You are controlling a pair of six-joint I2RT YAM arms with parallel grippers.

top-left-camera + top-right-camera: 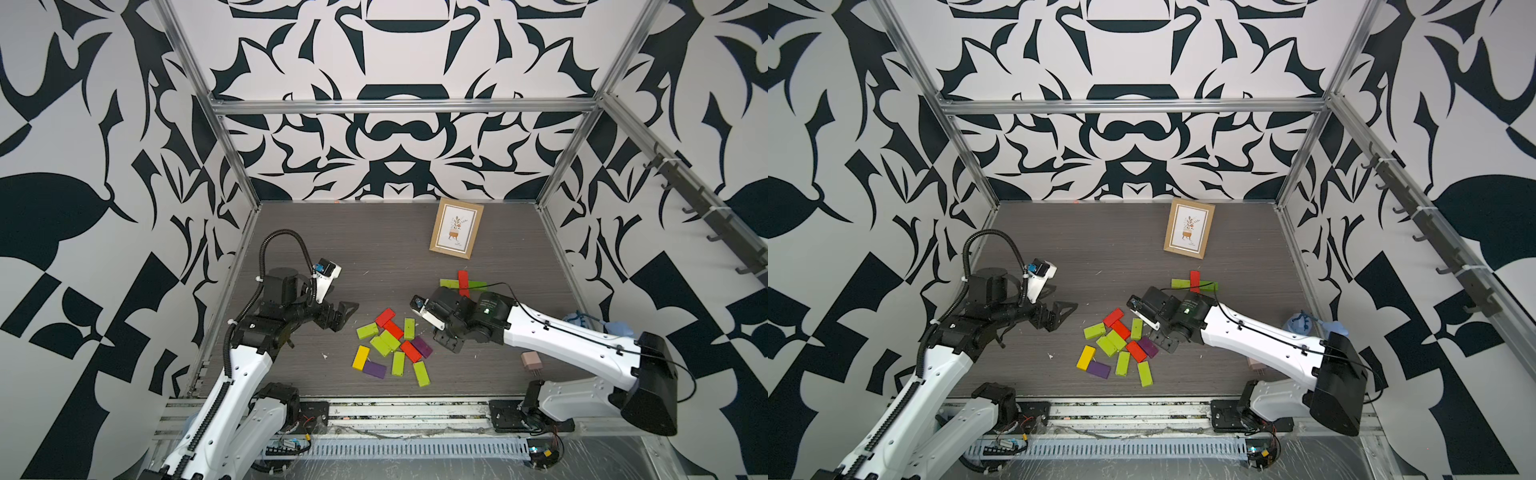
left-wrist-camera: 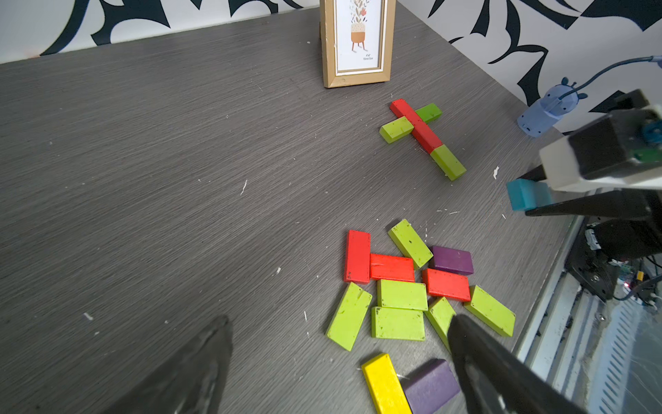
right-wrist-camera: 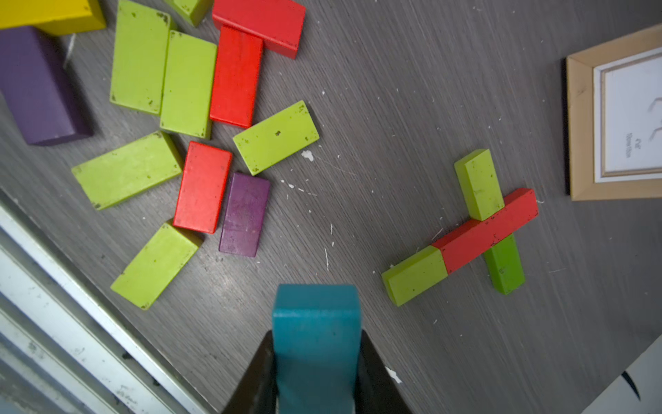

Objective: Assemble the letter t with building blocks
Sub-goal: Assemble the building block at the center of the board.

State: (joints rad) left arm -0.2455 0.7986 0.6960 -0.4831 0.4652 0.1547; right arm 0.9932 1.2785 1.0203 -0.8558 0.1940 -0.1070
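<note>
Pinched in the right gripper (image 3: 317,342) — teal block (image 3: 315,312), off the table (image 1: 374,257), just right of the loose pile (image 1: 390,347) and nearer than the cross (image 1: 462,282) (red and lime, by the picture frame (image 1: 456,227)). Spread wide and empty, the left gripper (image 1: 341,314) — left of the pile.

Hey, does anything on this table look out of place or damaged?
A pale pink plug adapter lies near the front edge of the table, apart from the building blocks; it is no brick. The lime green blocks show chipped, scuffed paint, and white flecks lie scattered around them.
</note>
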